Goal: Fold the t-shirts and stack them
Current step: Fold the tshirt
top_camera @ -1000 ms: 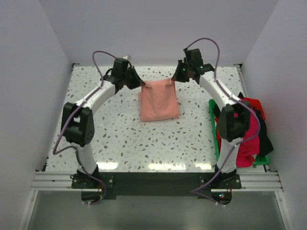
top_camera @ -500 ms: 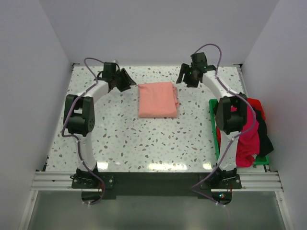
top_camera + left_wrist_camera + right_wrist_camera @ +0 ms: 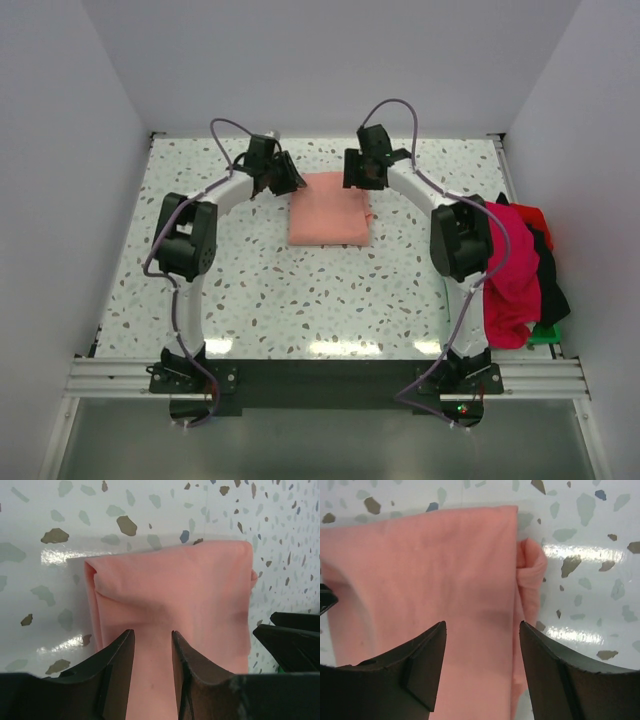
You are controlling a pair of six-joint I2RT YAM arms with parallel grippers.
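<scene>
Pink shirt [image 3: 330, 208]: folded flat, upper centre.
Left gripper [image 3: 152, 635]: jaws narrowly parted above it.
Right gripper [image 3: 482, 630]: jaws wide above it.
Pile [image 3: 515, 270]: magenta, red, black shirts, right edge, over green tray [image 3: 545, 335].
Table [image 3: 300, 290]: speckled; walls [image 3: 320, 60] white.

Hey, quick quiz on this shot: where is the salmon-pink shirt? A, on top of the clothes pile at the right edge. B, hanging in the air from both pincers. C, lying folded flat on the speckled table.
C: the salmon-pink shirt lies as a flat folded rectangle on the table, with the left pincer and the right pincer both open over it and gripping nothing.
</scene>
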